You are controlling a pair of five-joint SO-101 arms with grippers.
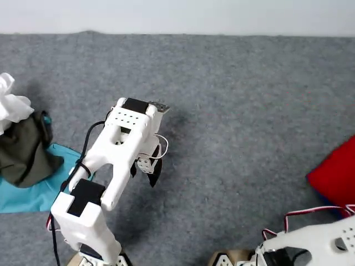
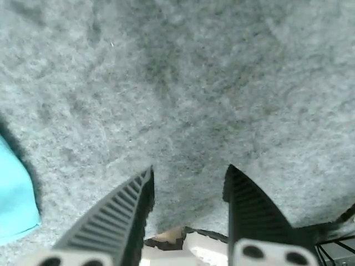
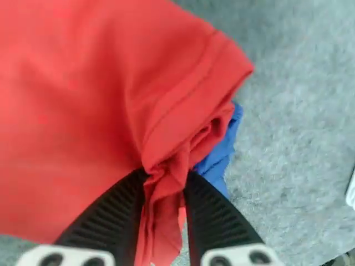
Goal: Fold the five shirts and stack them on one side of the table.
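A red shirt (image 3: 83,100) lies folded on the grey felt at the table's right edge (image 1: 338,172), on top of a blue shirt (image 3: 222,149). My right gripper (image 3: 166,174) is shut on a bunched fold at the red shirt's edge. At the left edge sit a white shirt (image 1: 11,102), a dark olive shirt (image 1: 25,149) and a cyan shirt (image 1: 33,191), heaped unfolded. My left gripper (image 2: 188,177) hangs open over bare felt near the table's middle (image 1: 151,169), with nothing between its fingers. The cyan shirt (image 2: 14,199) lies off to its side.
Grey felt (image 1: 244,111) covers the whole table, with a pale wall along the far edge. The right arm's body (image 1: 310,244) and its red and white wires sit at the near right corner. The left arm's base (image 1: 83,221) stands at the near left.
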